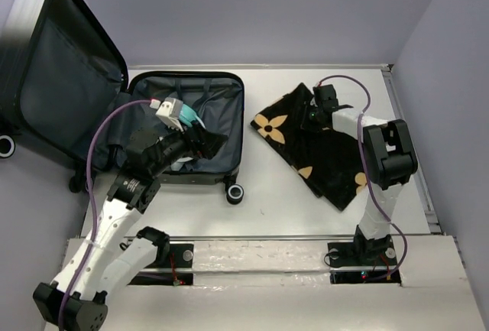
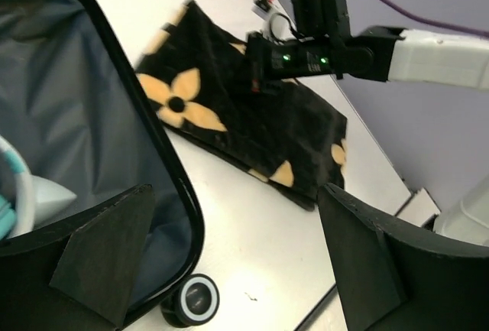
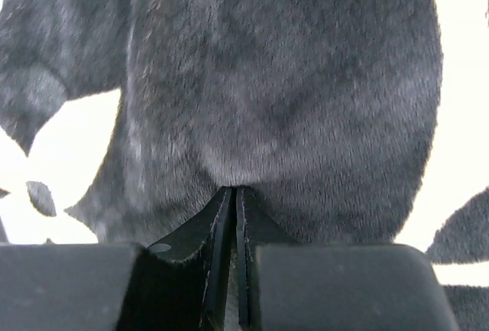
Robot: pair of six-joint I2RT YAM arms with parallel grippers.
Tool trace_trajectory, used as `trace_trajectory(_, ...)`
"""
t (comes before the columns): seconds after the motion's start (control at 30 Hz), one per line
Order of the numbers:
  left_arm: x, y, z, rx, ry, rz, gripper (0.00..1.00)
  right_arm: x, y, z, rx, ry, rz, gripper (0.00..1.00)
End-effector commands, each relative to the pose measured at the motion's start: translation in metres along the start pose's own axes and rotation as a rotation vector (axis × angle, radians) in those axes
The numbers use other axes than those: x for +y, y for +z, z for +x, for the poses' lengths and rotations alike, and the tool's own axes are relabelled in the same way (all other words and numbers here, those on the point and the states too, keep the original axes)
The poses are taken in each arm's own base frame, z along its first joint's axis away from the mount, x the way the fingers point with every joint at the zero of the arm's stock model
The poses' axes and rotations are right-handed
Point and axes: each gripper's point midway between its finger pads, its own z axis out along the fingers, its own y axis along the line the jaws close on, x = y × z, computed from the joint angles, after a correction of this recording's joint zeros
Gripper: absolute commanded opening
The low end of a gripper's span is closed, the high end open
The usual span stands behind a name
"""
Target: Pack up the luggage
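The luggage point(image 1: 243, 117) lies open at the left, its dark grey lining up and its lid point(image 1: 53, 79) leaning back. My left gripper point(image 1: 206, 141) hovers open over the case's right half and holds nothing. In the left wrist view its fingers straddle the case rim point(image 2: 164, 163) and bare table. A black cloth with tan flowers point(image 1: 294, 147) lies to the right of the case. My right gripper point(image 1: 313, 113) is down on the cloth's far part. In the right wrist view its jaws point(image 3: 233, 189) are shut on a pinch of the cloth point(image 3: 283, 94).
A white and teal item point(image 2: 15, 193) lies inside the case, partly hidden by my left arm. A black wheel with a white ring point(image 1: 235, 192) sticks out at the case's near right corner. Purple walls stand behind and at the right.
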Motion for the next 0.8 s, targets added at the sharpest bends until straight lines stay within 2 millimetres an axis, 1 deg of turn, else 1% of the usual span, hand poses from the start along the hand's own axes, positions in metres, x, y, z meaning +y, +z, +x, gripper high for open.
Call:
trace_trajectory(0.0,-0.043,0.020,-0.011,0.009,0.006,0.116,0.99,0.037,-0.007,0.011,0.021,-0.139,-0.109,0.12)
trace_trajectory(0.03,-0.046,0.026,-0.007,0.026,0.003,0.114,0.99,0.032,-0.012,0.010,0.003,-0.145,-0.084,0.15)
trace_trajectory(0.07,-0.046,0.038,0.001,0.060,0.002,0.104,0.99,0.023,-0.017,0.017,0.003,-0.151,-0.055,0.32)
trace_trajectory(0.1,-0.056,0.042,-0.004,0.056,0.007,0.116,0.99,0.026,-0.035,0.006,-0.049,-0.157,-0.052,0.43)
trace_trajectory(0.13,-0.059,0.054,0.007,0.089,0.007,0.103,0.99,0.023,-0.046,0.001,-0.076,-0.144,-0.054,0.56)
trace_trajectory(0.17,-0.063,0.060,0.009,0.095,0.005,0.102,0.99,0.018,-0.054,0.011,-0.072,-0.139,-0.052,0.67)
trace_trajectory(0.2,-0.071,0.063,0.004,0.085,0.004,0.107,0.99,0.013,-0.064,0.008,-0.096,-0.115,-0.046,0.86)
trace_trajectory(0.23,-0.075,0.070,0.008,0.091,0.007,0.100,0.99,0.012,-0.090,-0.007,-0.175,-0.102,-0.041,0.93)
trace_trajectory(0.27,-0.078,0.073,0.009,0.092,0.009,0.097,0.99,0.006,-0.101,-0.008,-0.202,-0.084,-0.026,0.98)
trace_trajectory(0.3,-0.080,0.075,0.005,0.073,0.004,0.089,0.99,-0.016,-0.106,-0.001,-0.207,-0.032,0.022,1.00)
trace_trajectory(0.33,-0.084,0.078,0.009,0.081,0.004,0.095,0.99,-0.023,-0.124,-0.003,-0.240,-0.001,0.037,1.00)
trace_trajectory(0.37,-0.087,0.079,0.009,0.081,0.004,0.098,0.99,-0.033,-0.130,0.002,-0.242,0.050,0.053,1.00)
trace_trajectory(0.4,-0.088,0.080,0.007,0.076,0.005,0.096,0.99,-0.057,-0.129,0.018,-0.229,0.093,0.120,1.00)
trace_trajectory(0.43,-0.088,0.082,0.010,0.082,0.007,0.092,0.99,-0.078,-0.134,0.021,-0.240,0.146,0.164,1.00)
trace_trajectory(0.47,-0.089,0.082,0.009,0.078,0.008,0.091,0.99,-0.090,-0.138,0.027,-0.246,0.182,0.200,1.00)
trace_trajectory(0.5,-0.092,0.082,0.011,0.083,0.009,0.095,0.99,-0.099,-0.146,0.029,-0.272,0.238,0.225,1.00)
trace_trajectory(0.53,-0.093,0.080,0.010,0.073,0.012,0.092,0.99,-0.116,-0.146,0.047,-0.253,0.271,0.282,1.00)
trace_trajectory(0.6,-0.096,0.077,0.014,0.082,0.014,0.100,0.99,-0.128,-0.156,0.056,-0.274,0.328,0.331,1.00)
trace_trajectory(0.63,-0.098,0.075,0.016,0.083,0.014,0.105,0.99,-0.134,-0.158,0.060,-0.268,0.346,0.342,1.00)
trace_trajectory(0.67,-0.100,0.071,0.015,0.078,0.010,0.112,0.99,-0.138,-0.160,0.061,-0.265,0.352,0.353,1.00)
trace_trajectory(0.73,-0.098,0.066,0.021,0.085,0.008,0.110,0.99,-0.140,-0.160,0.065,-0.247,0.355,0.372,1.00)
trace_trajectory(0.77,-0.101,0.060,0.019,0.073,0.006,0.120,0.99,-0.140,-0.157,0.069,-0.225,0.359,0.372,1.00)
